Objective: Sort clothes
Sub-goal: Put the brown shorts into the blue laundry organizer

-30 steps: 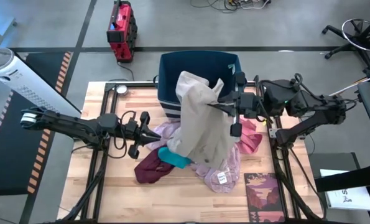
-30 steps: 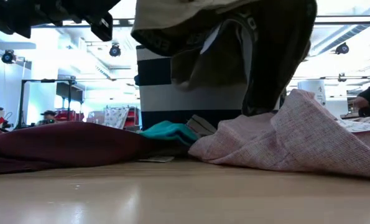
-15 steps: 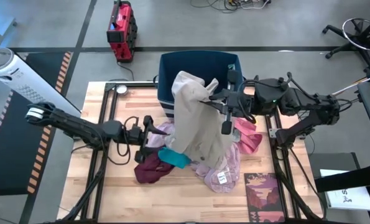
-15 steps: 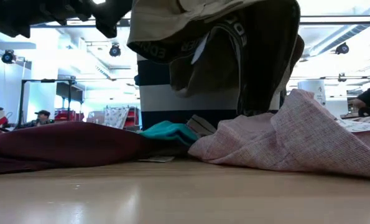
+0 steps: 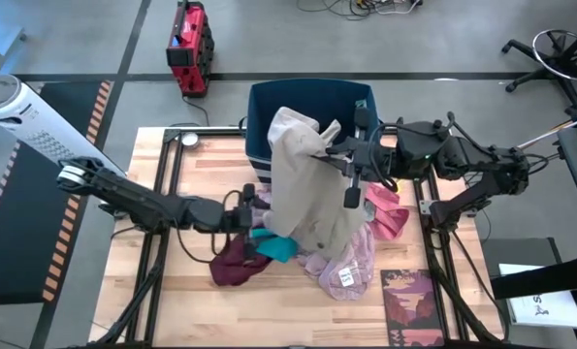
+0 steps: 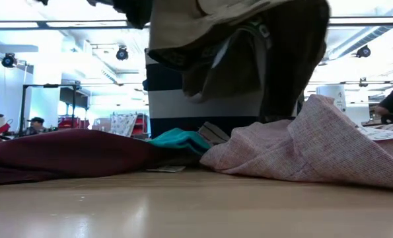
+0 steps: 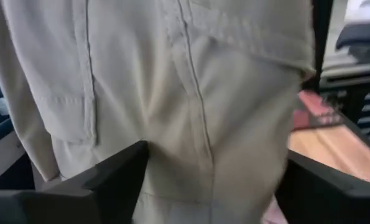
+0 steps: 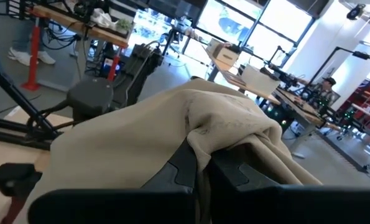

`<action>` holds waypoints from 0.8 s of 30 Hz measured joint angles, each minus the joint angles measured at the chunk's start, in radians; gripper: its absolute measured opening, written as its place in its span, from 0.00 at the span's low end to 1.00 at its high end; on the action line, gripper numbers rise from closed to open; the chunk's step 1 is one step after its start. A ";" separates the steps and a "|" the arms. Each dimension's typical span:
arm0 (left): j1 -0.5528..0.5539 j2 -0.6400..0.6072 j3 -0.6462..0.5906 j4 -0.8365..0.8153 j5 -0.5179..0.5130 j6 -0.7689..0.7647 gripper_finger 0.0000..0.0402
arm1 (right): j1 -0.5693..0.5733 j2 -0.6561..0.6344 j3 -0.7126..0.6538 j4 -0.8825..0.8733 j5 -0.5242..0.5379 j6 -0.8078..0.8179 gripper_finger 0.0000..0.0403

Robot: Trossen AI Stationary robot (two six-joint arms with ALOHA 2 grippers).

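Several clothes (image 5: 338, 254) heaped mid-table, maroon (image 5: 232, 264), teal (image 5: 273, 246) and mauve pieces nearest, left gripper (image 5: 252, 209) spread wide beside the hanging tan garment (image 5: 307, 189), right gripper (image 5: 329, 153) clamped on its top fold, blue bin (image 5: 307, 97) behind.

This is a robotics lab or workshop. Beyond the wooden table (image 5: 191, 291) stand workbenches (image 8: 309, 102) loaded with equipment. A red machine (image 5: 189, 44) and cables sit on the grey floor (image 5: 75, 39) under ceiling spotlights (image 6: 121, 53).
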 joint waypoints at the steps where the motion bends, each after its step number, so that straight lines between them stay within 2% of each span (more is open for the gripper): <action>1: 0.000 0.011 0.022 -0.027 -0.007 0.000 0.65 | 0.000 0.000 0.000 -0.001 0.000 0.000 0.00; 4: 0.000 0.026 0.073 -0.078 -0.033 0.014 0.48 | 0.000 -0.002 0.000 -0.001 0.000 0.000 0.00; 9: 0.001 -0.004 0.094 -0.121 -0.047 0.027 0.09 | 0.000 -0.007 0.000 -0.001 0.001 -0.006 0.00; 10: 0.001 -0.016 0.094 -0.119 -0.049 0.030 0.05 | 0.000 -0.007 0.000 0.000 0.002 -0.008 0.00; 14: 0.002 -0.067 0.093 -0.118 -0.071 0.023 0.02 | 0.000 -0.008 0.000 0.000 0.011 -0.025 0.00; 20: 0.025 -0.175 0.092 -0.120 -0.093 0.021 0.00 | 0.000 -0.014 0.000 0.002 0.085 -0.055 0.00; 24: 0.067 -0.243 0.113 -0.181 -0.094 0.016 0.00 | -0.005 -0.022 0.000 0.012 0.122 -0.075 0.00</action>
